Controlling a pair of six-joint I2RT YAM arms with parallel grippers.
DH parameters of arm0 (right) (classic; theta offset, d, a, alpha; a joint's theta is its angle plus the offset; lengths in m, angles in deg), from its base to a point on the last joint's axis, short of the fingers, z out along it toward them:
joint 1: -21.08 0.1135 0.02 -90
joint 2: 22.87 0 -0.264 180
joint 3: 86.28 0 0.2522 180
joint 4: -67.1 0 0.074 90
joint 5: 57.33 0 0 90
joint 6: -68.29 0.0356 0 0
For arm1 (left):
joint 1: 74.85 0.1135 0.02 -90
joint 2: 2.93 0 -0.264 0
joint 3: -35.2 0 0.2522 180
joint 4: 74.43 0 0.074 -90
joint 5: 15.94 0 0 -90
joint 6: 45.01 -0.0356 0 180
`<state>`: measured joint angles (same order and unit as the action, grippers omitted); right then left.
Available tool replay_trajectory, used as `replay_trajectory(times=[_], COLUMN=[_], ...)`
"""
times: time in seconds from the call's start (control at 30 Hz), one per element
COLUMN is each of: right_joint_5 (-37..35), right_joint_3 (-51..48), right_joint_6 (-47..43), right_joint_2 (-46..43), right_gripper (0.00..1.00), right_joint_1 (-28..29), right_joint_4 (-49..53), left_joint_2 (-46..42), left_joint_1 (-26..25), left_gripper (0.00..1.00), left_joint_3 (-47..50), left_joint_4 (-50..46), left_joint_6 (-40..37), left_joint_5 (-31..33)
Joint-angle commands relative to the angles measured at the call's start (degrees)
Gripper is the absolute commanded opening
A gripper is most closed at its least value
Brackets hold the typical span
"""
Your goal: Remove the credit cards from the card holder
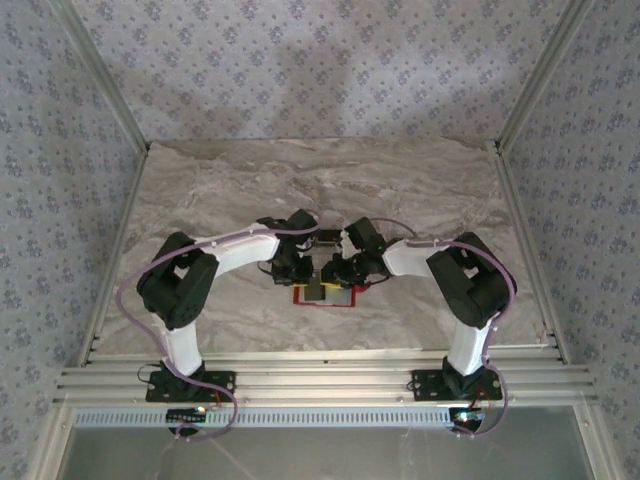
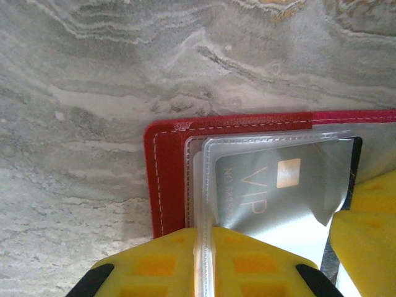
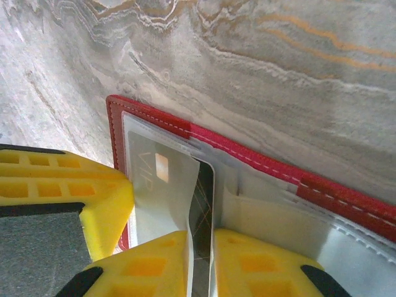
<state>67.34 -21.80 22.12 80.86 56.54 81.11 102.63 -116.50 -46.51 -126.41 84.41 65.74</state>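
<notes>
Legible: "VIP" on the silvery credit card (image 2: 272, 192), with a gold chip (image 2: 289, 172) beside it; the smaller print is unreadable. The red card holder (image 1: 325, 296) lies open and flat on the bench (image 1: 450, 200), directly beneath both sets of fingers, its long axis running from one set to the other. The card sits in a clear pocket (image 2: 207, 161) of the holder. The left fingers (image 2: 204, 247) are closed, pinching the pocket's edge. The right fingers (image 3: 201, 247) are closing on the card's dark edge.
</notes>
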Motion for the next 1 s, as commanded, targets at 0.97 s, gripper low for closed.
replay_trajectory(times=[0.97], right_joint_5=[6.87], right_joint_3=[-6.59], right_joint_6=[7.71], right_joint_2=[-3.41], right_gripper=[0.12], right_joint_1=[-1.15], right_joint_4=[-14.96], left_joint_2=[4.39], left_joint_1=[-0.45], left_gripper=[0.14], left_joint_3=[-0.52], left_joint_4=[-4.67], left_joint_6=[-1.63], left_joint_5=[1.86])
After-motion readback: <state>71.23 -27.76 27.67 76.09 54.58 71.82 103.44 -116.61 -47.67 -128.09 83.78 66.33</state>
